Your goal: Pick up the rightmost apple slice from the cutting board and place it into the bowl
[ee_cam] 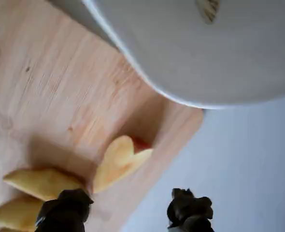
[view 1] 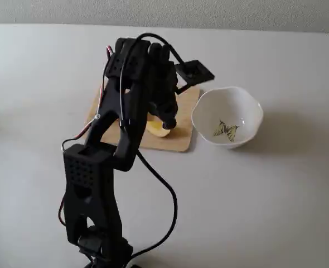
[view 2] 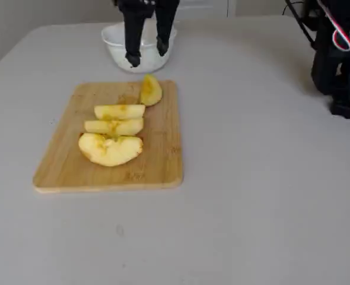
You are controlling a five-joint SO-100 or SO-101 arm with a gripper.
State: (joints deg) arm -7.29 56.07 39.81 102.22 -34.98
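The rightmost apple slice (view 2: 150,90), a pale-yellow wedge, lies on the wooden cutting board (view 2: 163,154) at the corner nearest the bowl (view 2: 111,47). It also shows in the wrist view (ee_cam: 116,162) and, partly hidden by the arm, in a fixed view (view 1: 156,129). My gripper (view 2: 147,54) is open and empty. It hangs just above the board's bowl-side edge, close to that slice. In the wrist view the fingertips (ee_cam: 65,208) sit at the bottom with the slice between and ahead of them. The white lobed bowl (view 1: 206,109) with a butterfly design stands right of the board (view 1: 181,137).
Two more pale slices (view 2: 119,111) and a larger, equally pale slice lie in a row on the board. The arm's base and red wires (view 2: 341,53) stand at the right in a fixed view. A black cable (view 1: 167,195) loops across the table.
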